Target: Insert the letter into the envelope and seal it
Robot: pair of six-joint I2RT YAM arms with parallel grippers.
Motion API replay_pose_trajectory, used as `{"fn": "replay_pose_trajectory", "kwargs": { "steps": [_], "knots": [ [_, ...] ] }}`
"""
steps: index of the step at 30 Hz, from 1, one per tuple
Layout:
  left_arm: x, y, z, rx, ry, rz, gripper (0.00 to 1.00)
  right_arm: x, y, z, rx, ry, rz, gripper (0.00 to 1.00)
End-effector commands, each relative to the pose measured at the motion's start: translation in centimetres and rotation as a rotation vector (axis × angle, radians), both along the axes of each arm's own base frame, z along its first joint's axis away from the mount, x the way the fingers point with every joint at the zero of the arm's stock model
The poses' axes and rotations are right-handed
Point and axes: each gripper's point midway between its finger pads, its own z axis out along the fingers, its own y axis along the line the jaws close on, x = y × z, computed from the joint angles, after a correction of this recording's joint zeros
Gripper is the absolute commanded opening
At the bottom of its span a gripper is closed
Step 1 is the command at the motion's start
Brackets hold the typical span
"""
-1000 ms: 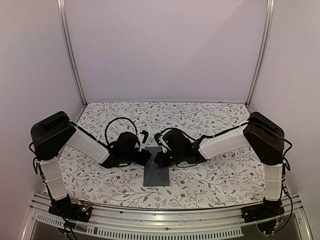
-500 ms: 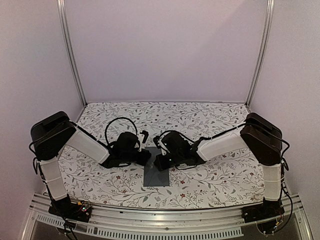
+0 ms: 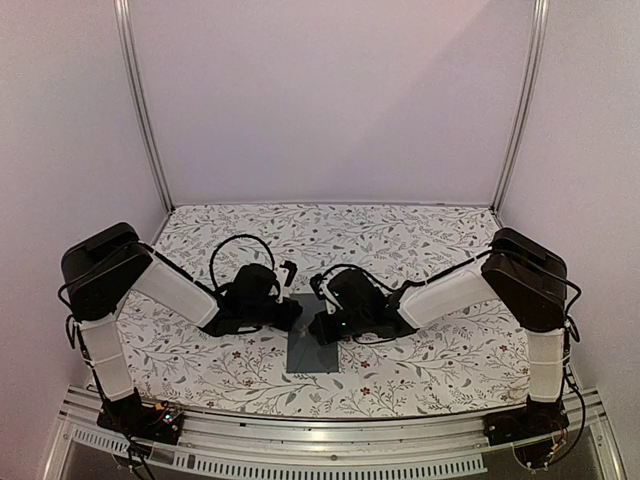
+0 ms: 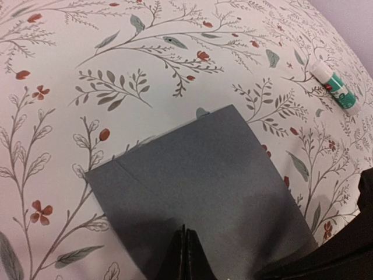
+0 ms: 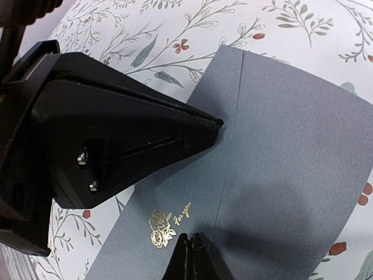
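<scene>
- At the centre of the top view, low in the frame, a dark slate-grey rectangular paper envelope [image 3: 312, 352] lies flat on the floral-patterned cloth of the counter [image 3: 430, 240].
- The left claw [image 4: 185, 248] is closed on nothing. Its two black tips are pressed together and point down at the envelope's grey face — whether they touch it I cannot tell.
- The right claw [image 5: 191, 248] is also closed and empty, low over the envelope, just beside the left one.
- A gold rose print [image 5: 163, 227] sits at lower centre of the right wrist view, beside a straight fold line.
- A small teal-and-white tube [image 4: 337, 88] lies at the upper right of the left wrist view — apart from the envelope.
</scene>
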Motion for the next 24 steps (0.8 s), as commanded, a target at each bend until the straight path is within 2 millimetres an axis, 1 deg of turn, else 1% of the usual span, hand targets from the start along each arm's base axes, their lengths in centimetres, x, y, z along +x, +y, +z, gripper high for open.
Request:
{"fn": "replay_pose_trajectory", "kwargs": {
  "steps": [1, 4, 9, 12, 15, 19, 22, 24],
  "knots": [
    [-0.1, 1.4, -0.7, 0.039, 0.023, 0.016, 0.0, -2.5, -1.8, -1.9, -0.091, 0.046, 0.005, 0.01],
    [-0.2, 1.2, -0.4, 0.031, 0.021, 0.013, 0.0, -3.0, -1.8, -1.0, -0.091, 0.035, 0.003, 0.01],
    [-0.4, 0.9, 0.7, 0.009, 0.009, 0.0, 0.0, -3.7, -0.9, 0.9, -0.073, 0.01, 0.016, 0.01],
    [-0.6, 0.7, 1.7, -0.013, -0.008, -0.011, 0.0, -3.9, -0.4, 2.0, -0.057, -0.003, 0.023, 0.01],
    [-0.8, 0.7, 3.2, -0.035, -0.037, -0.024, 0.03, -3.8, -0.2, 2.9, -0.048, -0.015, 0.022, 0.01],
    [-1.4, 0.9, 5.2, -0.064, -0.071, -0.031, 0.08, -3.8, 0.1, 4.6, -0.023, -0.032, 0.027, 0.02],
    [-1.9, 1.2, 6.9, -0.088, -0.098, -0.037, 0.12, -3.9, -0.1, 5.7, -0.013, -0.042, 0.031, 0.04],
    [-2.4, 1.3, 8.0, -0.104, -0.117, -0.043, 0.14, -3.3, -0.6, 6.6, -0.026, -0.075, 0.0, 0.07]
  ]
}}
